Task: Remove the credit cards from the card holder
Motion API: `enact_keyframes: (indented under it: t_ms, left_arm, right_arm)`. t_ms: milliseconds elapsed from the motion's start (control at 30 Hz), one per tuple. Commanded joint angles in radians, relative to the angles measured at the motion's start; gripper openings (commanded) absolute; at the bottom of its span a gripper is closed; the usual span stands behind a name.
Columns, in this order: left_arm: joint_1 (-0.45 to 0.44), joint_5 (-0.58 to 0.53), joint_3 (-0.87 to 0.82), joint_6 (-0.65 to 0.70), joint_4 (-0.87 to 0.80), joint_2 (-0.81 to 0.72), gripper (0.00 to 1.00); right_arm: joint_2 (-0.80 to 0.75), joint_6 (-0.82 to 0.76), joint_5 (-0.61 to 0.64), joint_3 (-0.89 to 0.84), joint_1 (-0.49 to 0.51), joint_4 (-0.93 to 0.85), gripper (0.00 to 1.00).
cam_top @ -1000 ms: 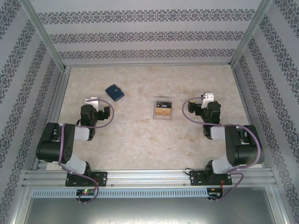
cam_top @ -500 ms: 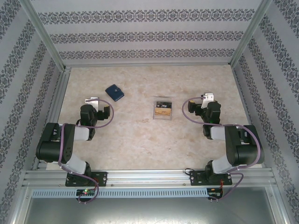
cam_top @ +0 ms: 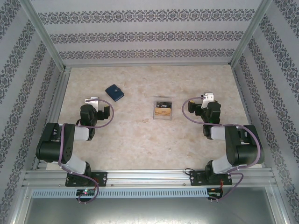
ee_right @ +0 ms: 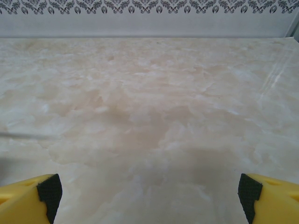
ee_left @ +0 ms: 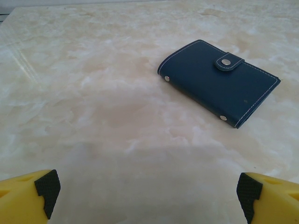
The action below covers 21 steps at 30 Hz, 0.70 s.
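ITEM card holder (ee_left: pixel 218 81), shut, tab snapped | AXIS diagonal, far-left to near-right | L gripper (ee_left: pixel 147 189): near-left of holder, nearer arm, jaws full wide, empty | R gripper (ee_right: pixel 148 189): well right of holder, wide, empty

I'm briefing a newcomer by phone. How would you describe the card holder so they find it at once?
On the marble-patterned table, look at the far left part, just beyond the left arm. There lies the card holder, closed and flat. Unlike the clear box near the middle, it is dark navy with pale stitching and a snap tab.
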Motion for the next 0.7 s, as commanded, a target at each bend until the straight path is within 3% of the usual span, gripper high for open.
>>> enact_keyframes:
  t_ms: [0,100,267,433,533,667]
  left_arm:
    - [0.018,-0.001,0.065,-0.005,-0.090,-0.043,0.99]
    - [0.018,-0.073,0.178,-0.042,-0.361,-0.131,0.99]
    - [0.018,-0.144,0.322,-0.167,-0.684,-0.261,0.99]
    - [0.018,-0.187,0.520,-0.406,-1.083,-0.313,0.99]
    - [0.018,-0.124,0.589,-0.432,-1.207,-0.304,0.99]
    - [0.017,-0.007,0.602,-0.461,-1.227,-0.286,0.99]
  right_arm:
    - [-0.002,0.000,-0.021,0.003,-0.013,0.019,0.98]
    - [-0.028,-0.004,-0.015,0.003,-0.011,-0.003,0.98]
    - [-0.194,0.018,0.082,0.048,0.004,-0.219,0.98]
    - [-0.359,0.325,0.228,0.229,-0.002,-0.661,0.98]
    - [-0.404,0.440,0.205,0.308,-0.006,-0.830,0.98]
    - [-0.440,0.509,-0.012,0.314,-0.019,-0.831,0.98]
